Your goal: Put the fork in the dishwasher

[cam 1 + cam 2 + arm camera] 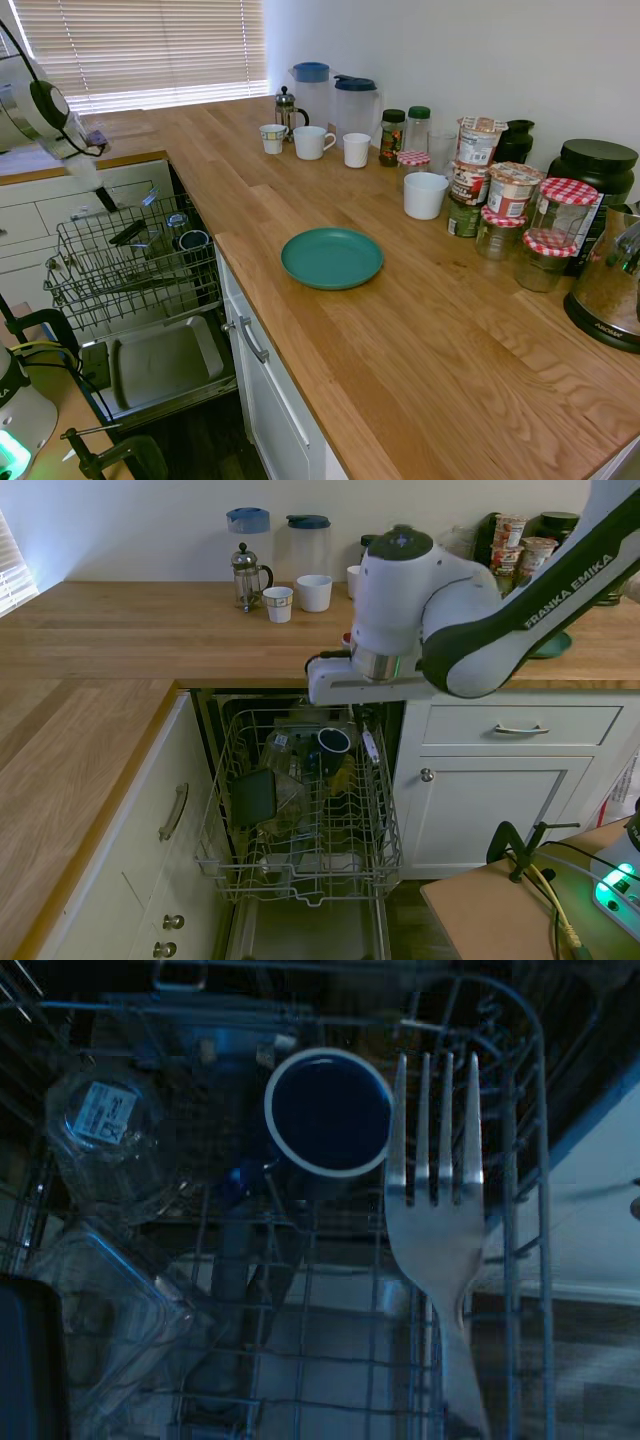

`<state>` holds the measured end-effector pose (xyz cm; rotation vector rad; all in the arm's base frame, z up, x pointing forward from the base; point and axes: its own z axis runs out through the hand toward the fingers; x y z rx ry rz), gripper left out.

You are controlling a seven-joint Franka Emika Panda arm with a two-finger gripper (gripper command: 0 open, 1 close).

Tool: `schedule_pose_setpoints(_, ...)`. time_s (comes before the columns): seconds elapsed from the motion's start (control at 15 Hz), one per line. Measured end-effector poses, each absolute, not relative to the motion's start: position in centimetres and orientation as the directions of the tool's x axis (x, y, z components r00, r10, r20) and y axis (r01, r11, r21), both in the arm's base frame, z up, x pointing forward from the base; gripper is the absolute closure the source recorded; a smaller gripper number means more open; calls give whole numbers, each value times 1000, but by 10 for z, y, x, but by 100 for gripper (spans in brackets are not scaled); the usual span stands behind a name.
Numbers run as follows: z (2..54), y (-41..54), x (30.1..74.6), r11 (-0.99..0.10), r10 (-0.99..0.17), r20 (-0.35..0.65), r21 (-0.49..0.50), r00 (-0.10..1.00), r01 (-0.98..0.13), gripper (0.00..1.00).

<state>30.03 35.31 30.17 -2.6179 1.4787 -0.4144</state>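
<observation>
The dishwasher [165, 365] stands open below the wooden counter, with its grey wire rack [300, 825] pulled out over the lowered door. My gripper [364, 718] hangs over the right side of the rack [130, 265], shut on the fork [370, 748]. The slim silvery fork points down toward the wires. In the wrist view the fork [435, 1210] fills the right of the picture, its tines beside a dark blue mug [330, 1110]. In the first exterior view my gripper [106, 200] is a dark tip above the rack's back edge.
The rack holds the blue mug [333, 742], a black container [253, 797], clear plastic tubs [100, 1120] and a dark utensil [125, 235]. White drawers [520, 725] flank the opening. On the counter are a green plate [332, 257], mugs, jugs and jars.
</observation>
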Motion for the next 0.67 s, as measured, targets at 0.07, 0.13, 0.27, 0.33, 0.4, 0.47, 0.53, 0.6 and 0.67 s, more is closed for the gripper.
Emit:
schedule_pose_setpoints(0.07,289,355,299,-514,-857,176,-225,484,-828,100)
schedule_pose_setpoints(0.13,275,357,298,-506,-862,170,-221,478,-833,100)
schedule_pose_setpoints(0.27,252,360,301,-497,-867,166,-209,470,-842,100)
schedule_pose_setpoints(0.33,241,361,306,-492,-869,161,-204,467,-846,100)
schedule_pose_setpoints(0.4,231,360,311,-489,-871,154,-199,466,-849,100)
schedule_pose_setpoints(0.47,208,361,325,-481,-876,133,-177,464,-858,100)
schedule_pose_setpoints(0.53,207,363,326,-482,-876,136,-182,463,-857,100)
schedule_pose_setpoints(0.6,205,365,327,-481,-876,142,-183,461,-858,100)
schedule_pose_setpoints(0.67,200,367,327,-474,-879,154,-185,451,-861,100)
